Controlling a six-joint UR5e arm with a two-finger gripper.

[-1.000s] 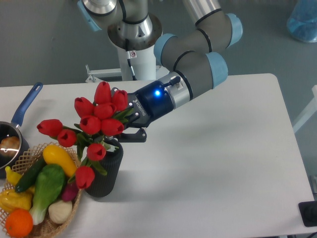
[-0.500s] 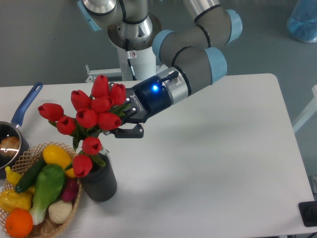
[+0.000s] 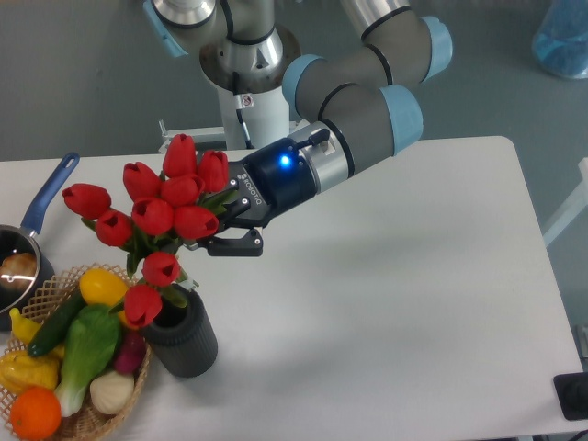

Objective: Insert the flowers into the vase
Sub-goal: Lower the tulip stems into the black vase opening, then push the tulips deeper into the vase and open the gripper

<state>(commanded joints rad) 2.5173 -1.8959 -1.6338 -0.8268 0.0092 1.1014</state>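
White table (image 3: 395, 276) under arm. Gripper (image 3: 223, 231) pinching flowers (image 3: 152, 216) by stems, bunch tilted over vase (image 3: 182, 335) mouth beside wicker basket (image 3: 92, 418). Risk: sideways push tips vase; leaves snag rim.

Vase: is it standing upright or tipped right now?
Upright. The vase stands on its base on the table beside the basket, its round mouth facing up beneath the flowers held by the gripper.

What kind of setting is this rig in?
Likely a robotics lab staged as a kitchen: a grey and blue robot arm on a white table, a woven wicker basket of toy-looking vegetables, and a blue-handled metal saucepan.
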